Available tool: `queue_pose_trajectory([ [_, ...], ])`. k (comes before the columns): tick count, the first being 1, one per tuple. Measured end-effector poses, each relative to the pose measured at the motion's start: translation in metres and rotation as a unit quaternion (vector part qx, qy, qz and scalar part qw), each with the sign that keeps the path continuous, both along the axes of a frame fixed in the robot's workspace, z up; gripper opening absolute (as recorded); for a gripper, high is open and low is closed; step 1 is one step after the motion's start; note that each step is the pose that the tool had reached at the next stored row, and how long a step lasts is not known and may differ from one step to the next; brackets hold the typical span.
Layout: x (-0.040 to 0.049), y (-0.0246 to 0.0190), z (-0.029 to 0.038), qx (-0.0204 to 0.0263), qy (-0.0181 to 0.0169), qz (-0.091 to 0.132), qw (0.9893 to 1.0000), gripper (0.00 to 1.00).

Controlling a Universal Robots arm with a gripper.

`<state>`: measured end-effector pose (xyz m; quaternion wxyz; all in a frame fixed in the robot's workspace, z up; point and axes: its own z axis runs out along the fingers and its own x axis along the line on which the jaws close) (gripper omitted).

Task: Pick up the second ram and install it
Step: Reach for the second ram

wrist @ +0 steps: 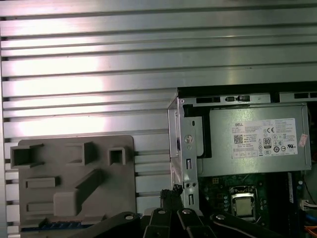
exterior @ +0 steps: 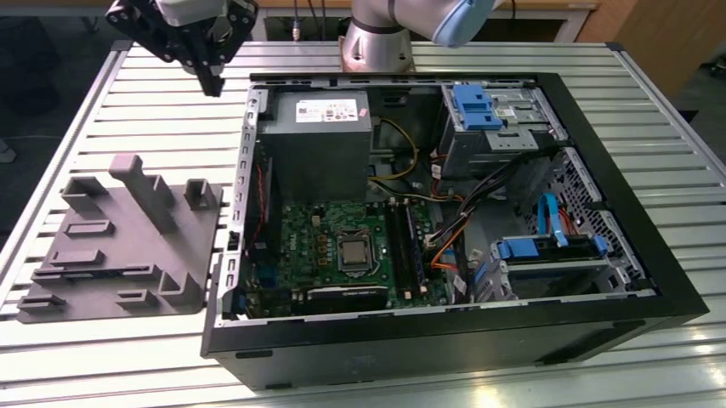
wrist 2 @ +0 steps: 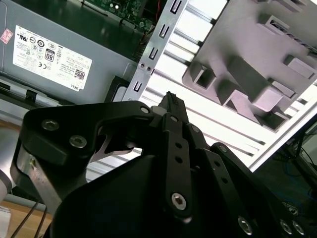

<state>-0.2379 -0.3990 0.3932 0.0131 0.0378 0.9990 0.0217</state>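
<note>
The tool [exterior: 212, 85] is seen clenched, with nothing held between its fingers. It hangs above the counter [exterior: 102, 127] just outside the open computer case [exterior: 454, 340], near the corner where the power supply [exterior: 315, 127] is mounted. Beside the case a grey holder [wrist: 74, 173] is laid on the counter, and the second ram [wrist: 64, 224] is seen in it as a blue-green strip, not gripped.

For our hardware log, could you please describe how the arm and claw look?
The arm is silver-grey tubing with a light blue joint cap. The claw is matte black, built of angular linked bars with silver bolt heads, tapering to a narrow tip.
</note>
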Motion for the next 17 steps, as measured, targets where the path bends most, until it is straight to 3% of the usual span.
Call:
queue_pose_trajectory([
  [17, -0.0086, 0.0, 0.0, 0.0, 0.0, 0.0, 1.0, 0.11],
])
